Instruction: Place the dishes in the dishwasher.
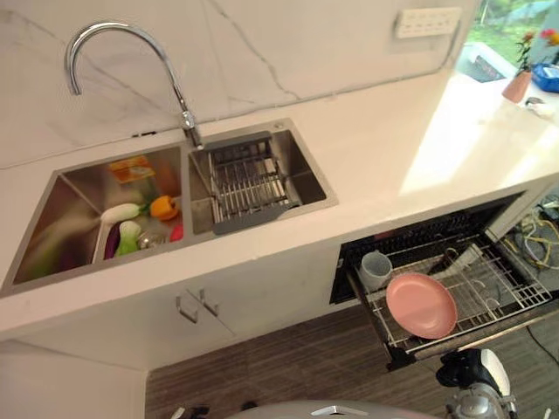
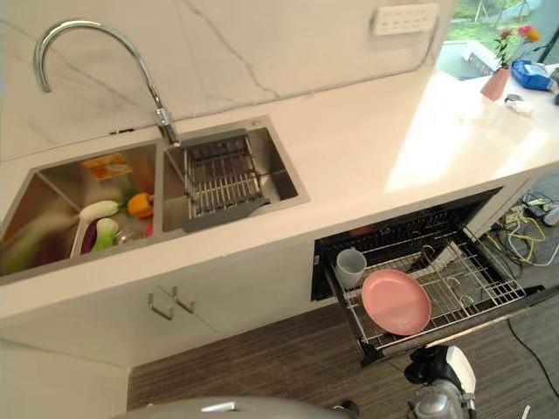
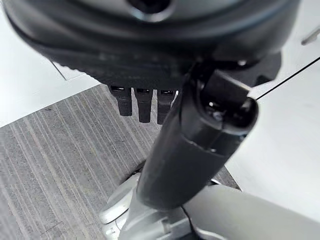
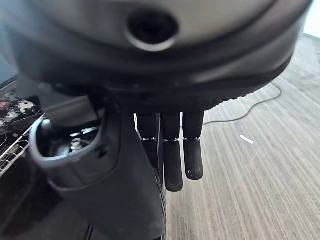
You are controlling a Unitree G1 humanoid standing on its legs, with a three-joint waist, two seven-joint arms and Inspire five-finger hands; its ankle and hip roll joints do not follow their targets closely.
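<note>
The right hand point(image 4: 170, 150) hangs with curled, empty fingers just below the pulled-out dishwasher rack point(image 1: 489, 288), which holds a pink plate point(image 1: 421, 305) and grey cup point(image 1: 376, 269); the left hand point(image 3: 145, 102) is likewise relaxed and empty.

One round pink plate point(image 1: 421, 305) and one pale grey cup point(image 1: 376, 270) sat in one pulled-out wire dishwasher rack point(image 1: 502, 288), lower right. One chrome gooseneck faucet point(image 1: 122, 61), upper left. One two-basin steel sink point(image 1: 310, 179). One wire drying basket point(image 1: 247, 184).

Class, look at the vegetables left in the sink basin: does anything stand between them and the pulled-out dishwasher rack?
Nothing visible blocks the way. The vegetables lie in the left sink basin; the dishwasher rack stands open, with room beside its pink plate and cup.
</note>
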